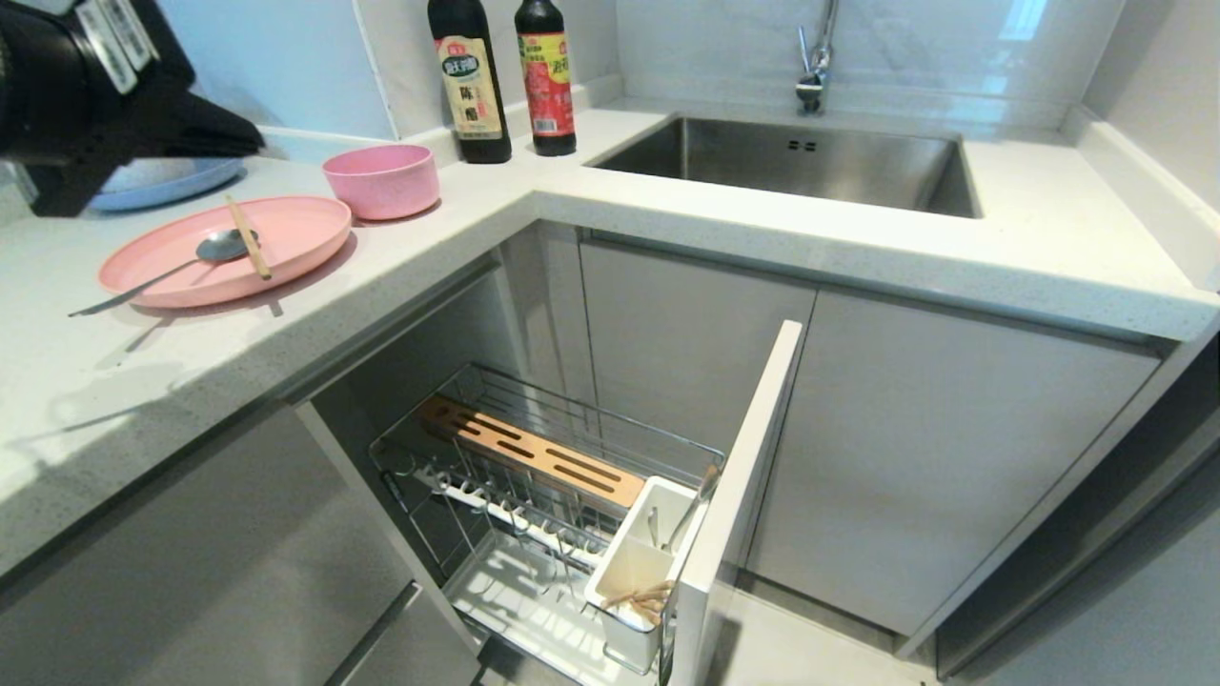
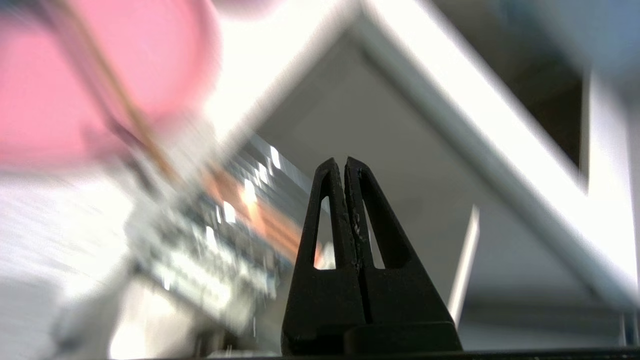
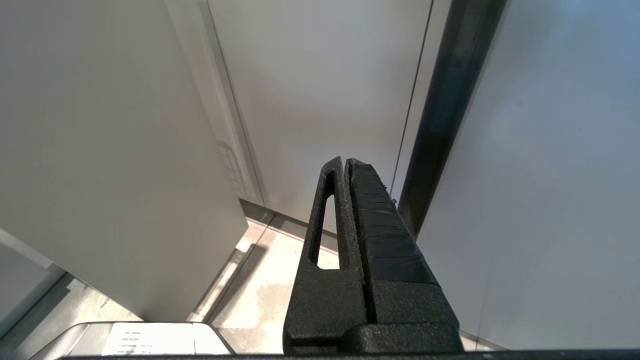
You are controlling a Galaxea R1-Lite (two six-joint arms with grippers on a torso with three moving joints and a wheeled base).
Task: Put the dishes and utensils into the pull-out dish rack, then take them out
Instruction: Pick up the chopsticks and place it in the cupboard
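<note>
The pink plate [image 1: 295, 229] lies on the counter at the left. The metal spoon [image 1: 172, 272] and the wooden chopsticks [image 1: 248, 238] rest across it. Just behind it stands the pink bowl [image 1: 381, 179]. My left gripper [image 1: 255, 143] hovers above the plate's far edge, shut with nothing in it; its view shows the closed fingertips [image 2: 344, 161] over the grey cabinet front, with the blurred plate [image 2: 75, 90] at the upper left. Below the counter, the pull-out dish rack [image 1: 534, 476] is drawn out, with its white utensil cup [image 1: 639, 553] at the front. My right gripper [image 3: 345, 161] is shut and hangs parked before cabinet doors.
A blue plate [image 1: 181, 183] sits behind the left arm. Two dark bottles [image 1: 469, 81] [image 1: 545, 76] stand at the counter's back corner. The steel sink [image 1: 791, 162] and tap [image 1: 815, 57] lie to the right. The rack's grey front panel [image 1: 739, 495] sticks out into the floor space.
</note>
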